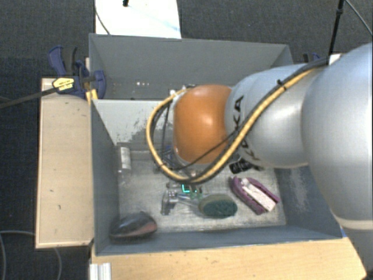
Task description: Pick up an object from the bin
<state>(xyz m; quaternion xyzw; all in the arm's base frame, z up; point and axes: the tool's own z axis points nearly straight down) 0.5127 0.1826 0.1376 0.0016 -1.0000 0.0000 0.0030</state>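
My gripper (176,195) reaches down from under the orange wrist cover to the bin floor, near the middle of the front part. Just right of it, almost touching, lies a flat dark green oval thing (218,206). Further right rests a purple and white oblong thing (253,193), lying at a slant. A dark, rounded, mouse-like thing (133,225) sits in the front left corner, apart from the gripper. I see nothing clearly held by the gripper.
A small silvery cylinder (124,158) stands by the left wall of the bin. The big grey arm and its looping yellow cable hang over the bin's right half and hide the floor beneath them.
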